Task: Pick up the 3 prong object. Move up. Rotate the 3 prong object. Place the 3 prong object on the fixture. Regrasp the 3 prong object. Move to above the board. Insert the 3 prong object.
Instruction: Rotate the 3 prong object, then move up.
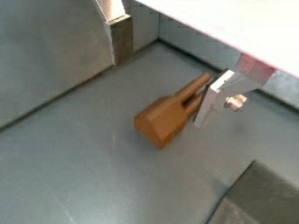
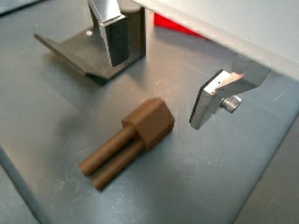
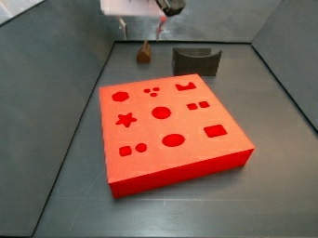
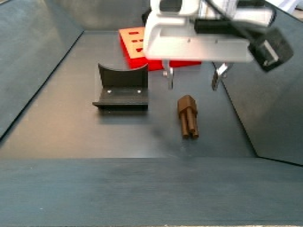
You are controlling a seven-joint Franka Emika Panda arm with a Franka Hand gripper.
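The 3 prong object (image 1: 166, 116) (image 2: 131, 142) is a small brown wooden block lying flat on the grey floor. Its prongs point away from its thick end. My gripper (image 1: 170, 68) (image 2: 167, 68) hovers just above it, open, with one finger on each side and nothing between them. In a side view the gripper (image 4: 194, 84) hangs over the near end of the object (image 4: 187, 116). The dark fixture (image 4: 120, 89) (image 3: 196, 60) stands beside it. The red board (image 3: 168, 130) with its cutouts lies flat, apart from the object (image 3: 145, 54) and the gripper (image 3: 152, 33).
Grey walls (image 3: 50, 102) enclose the floor on all sides. The fixture (image 2: 77, 54) stands close behind one finger (image 2: 117, 35). A corner of the red board (image 2: 176, 26) shows past the fixture. The board (image 4: 134, 44) lies behind the gripper body.
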